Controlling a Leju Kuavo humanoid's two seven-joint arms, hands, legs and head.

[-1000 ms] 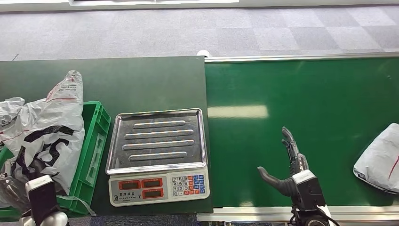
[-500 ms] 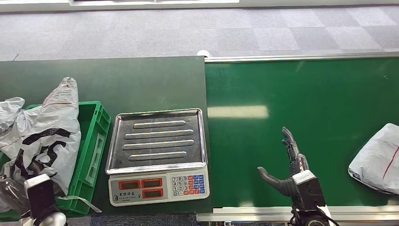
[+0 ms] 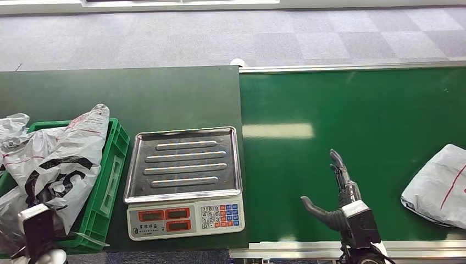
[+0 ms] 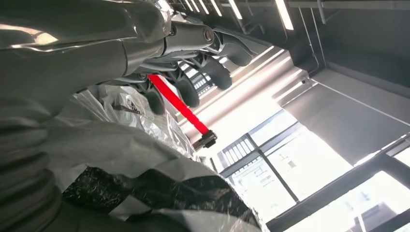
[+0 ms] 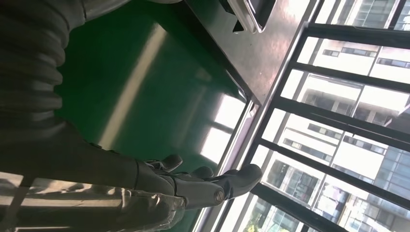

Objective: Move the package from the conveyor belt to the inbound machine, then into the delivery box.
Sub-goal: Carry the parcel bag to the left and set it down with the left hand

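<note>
While one grey package [image 3: 437, 187] lies on the green conveyor belt [image 3: 351, 143] at the far right, cut by the picture's edge, several more plastic bags [image 3: 52, 165] are heaped in the single green delivery box [image 3: 112, 165] at the left; their exact number cannot be told, since they overlap. The grey package on the belt lies flat, its long axis slanting from near-left to far-right, and a thin red line crosses its face. It rests well apart from the right robot hand [image 3: 335, 198], which hovers over the near edge of the belt with its fingers [image 3: 338, 168] stretched forward and its thumb spread out to the left, holding nothing and touching nothing. In the right wrist view the same right robot hand [image 5: 203, 186] shows its dark fingers extended side by side above the belt's green surface. One weighing scale [image 3: 184, 181], with a ribbed steel tray and a keypad at the front, sits on the dark green table [image 3: 137, 93] between the box and the belt, with nothing on its tray. The left robot hand [image 4: 193, 72] is seen in the left wrist view, its dark fingers lying against the crinkled white and black plastic of a bag [image 4: 145, 159]; whether it grips the bag or merely rests on it cannot be told. In the head view the left wrist's cover [image 3: 38, 231] stands at the near edge of the box, beside the heap.
</note>
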